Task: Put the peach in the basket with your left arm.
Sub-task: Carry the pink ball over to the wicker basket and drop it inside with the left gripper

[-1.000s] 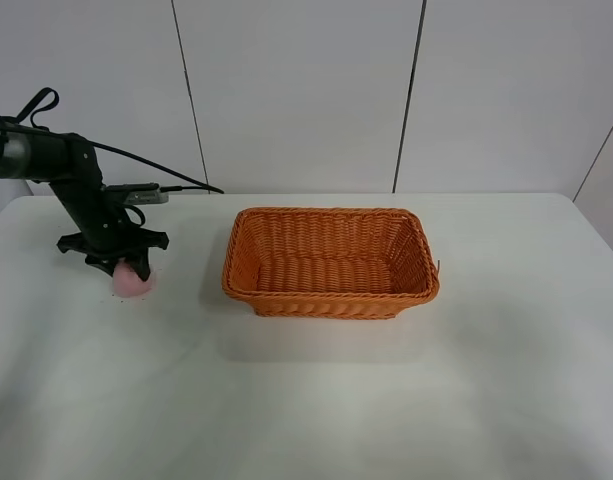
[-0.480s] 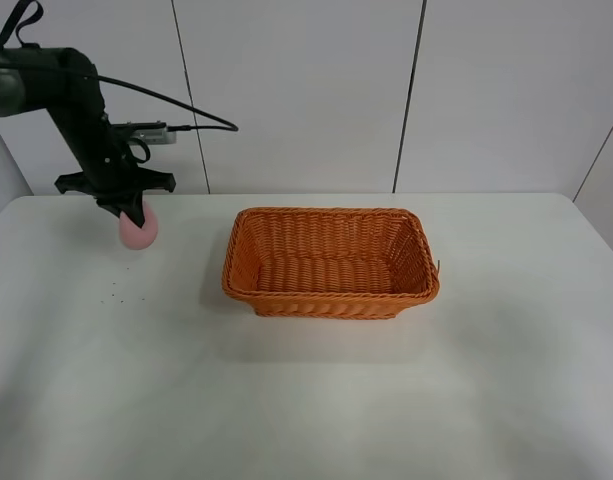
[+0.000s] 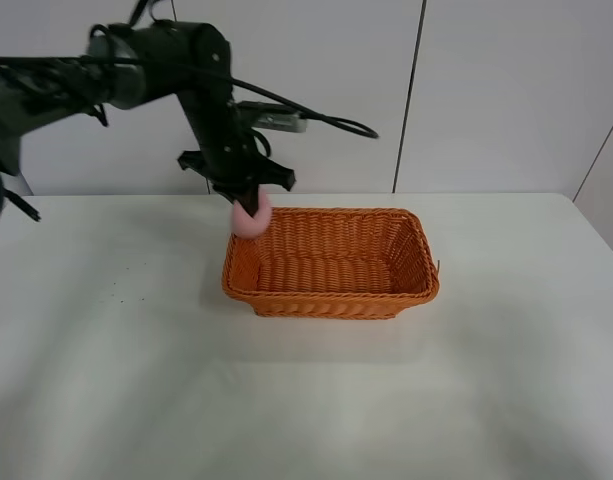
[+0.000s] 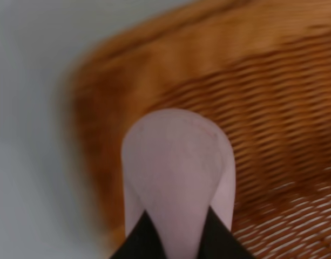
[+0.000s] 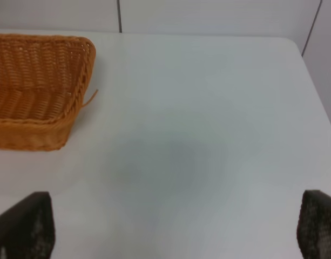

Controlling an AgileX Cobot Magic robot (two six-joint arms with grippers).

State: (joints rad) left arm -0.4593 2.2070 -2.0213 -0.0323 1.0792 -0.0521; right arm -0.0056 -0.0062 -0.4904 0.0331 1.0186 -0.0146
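Clamping the peach [image 4: 176, 178] between two black fingers [image 4: 141, 244], the left pincer [image 3: 242, 196] gripped the fruit from above, leaving its rounded underside free to fall cleanly on release. The fruit hung in the air over the far left corner of the orange wicker basket [image 3: 331, 298], roughly above the braided rim and inner wall rather than the floor. By my judgement it was too close to the edge for a safe drop, so the carry looked unfinished. The left arm [image 3: 186, 70] reached in high, which kept pincer and peach clear of the flaring sides. Over bare white tabletop [image 3: 106, 380] beside the basket, the right pincer [image 5: 170, 232] idled with its jaws wide apart.
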